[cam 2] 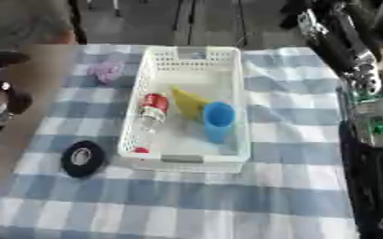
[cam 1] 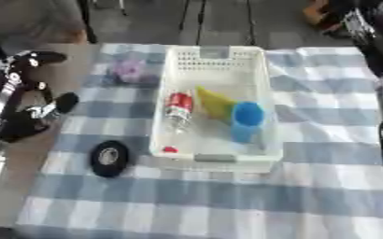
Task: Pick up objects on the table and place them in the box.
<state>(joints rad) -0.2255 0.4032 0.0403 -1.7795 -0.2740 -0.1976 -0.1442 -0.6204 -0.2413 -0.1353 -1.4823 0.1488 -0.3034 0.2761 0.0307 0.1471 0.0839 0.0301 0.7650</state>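
A white plastic basket stands mid-table on the checked cloth. Inside it lie a clear bottle with a red label, a yellow object and a blue cup. A black tape roll lies flat on the cloth just left of the basket's front corner. A small purple object sits at the back left of the cloth. My left hand hovers open at the table's left edge, apart from the roll, holding nothing. My right arm runs down the right edge; its hand is a dark mass.
The blue-and-white checked cloth covers most of the table, with bare cloth in front of the basket. A strip of bare brown tabletop shows along the left side. Chair legs and floor lie beyond the far edge.
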